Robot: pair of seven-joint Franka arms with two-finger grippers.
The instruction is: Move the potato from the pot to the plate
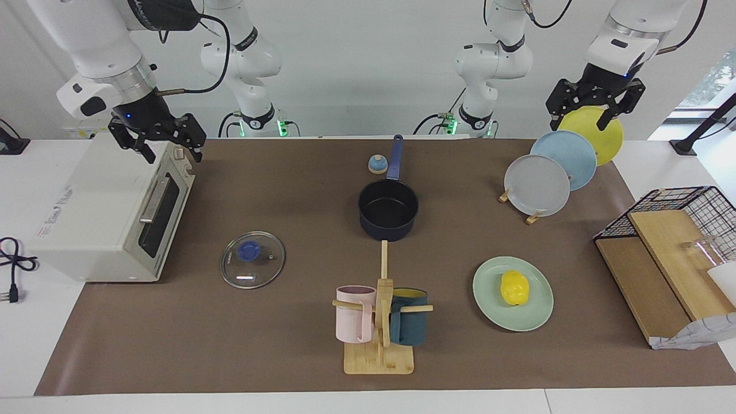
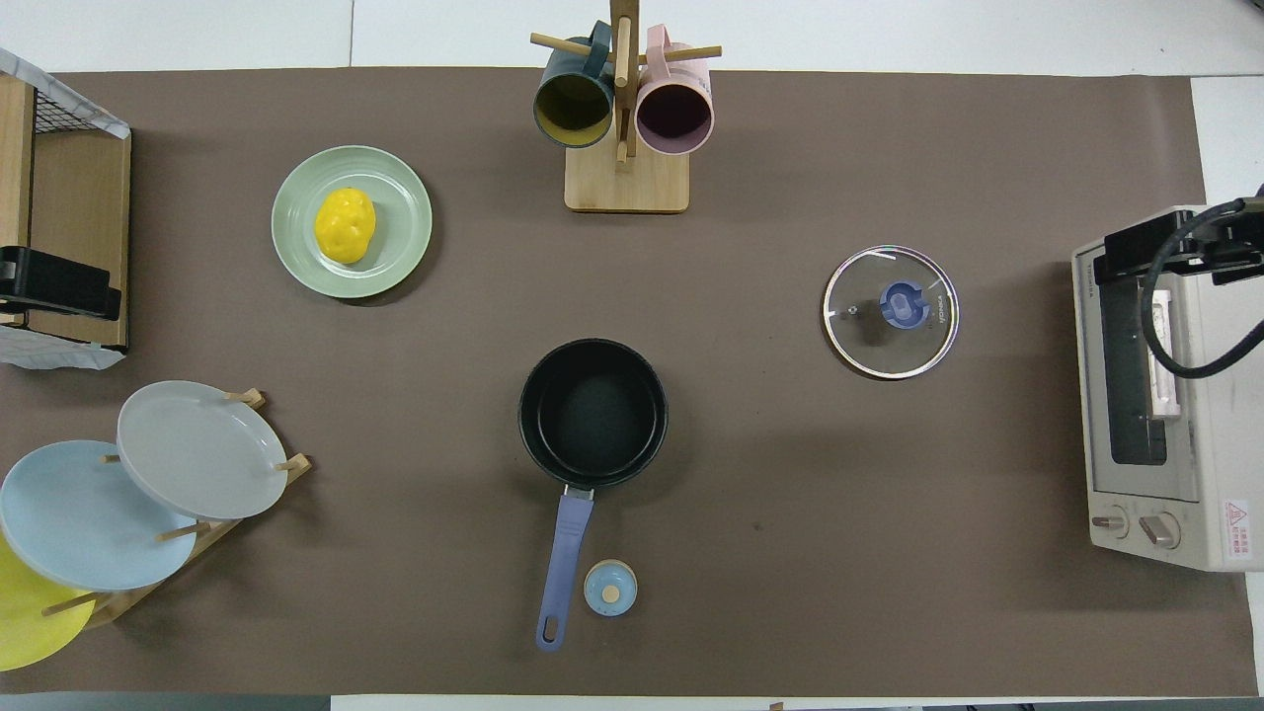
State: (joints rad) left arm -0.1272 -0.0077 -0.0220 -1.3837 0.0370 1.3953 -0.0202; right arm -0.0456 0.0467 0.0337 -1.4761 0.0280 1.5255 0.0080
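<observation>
The yellow potato [image 1: 514, 287] lies on the mint-green plate [image 1: 535, 316], toward the left arm's end of the table; it also shows in the overhead view [image 2: 345, 226] on the plate [image 2: 405, 212]. The navy pot [image 1: 388, 208] stands mid-table, empty, with its handle toward the robots; in the overhead view the pot [image 2: 592, 413] shows a bare black inside. My left gripper [image 1: 578, 122] hangs open and empty over the plate rack. My right gripper [image 1: 172, 152] hangs open and empty over the toaster oven. Both arms wait.
The glass lid [image 1: 252, 260] lies beside the pot toward the right arm's end. A mug tree [image 1: 379, 322] with pink and teal mugs stands farther from the robots. A small bell [image 1: 377, 164] sits by the pot handle. Also here are a plate rack [image 1: 537, 184], a toaster oven [image 1: 109, 213] and a wire shelf [image 1: 667, 259].
</observation>
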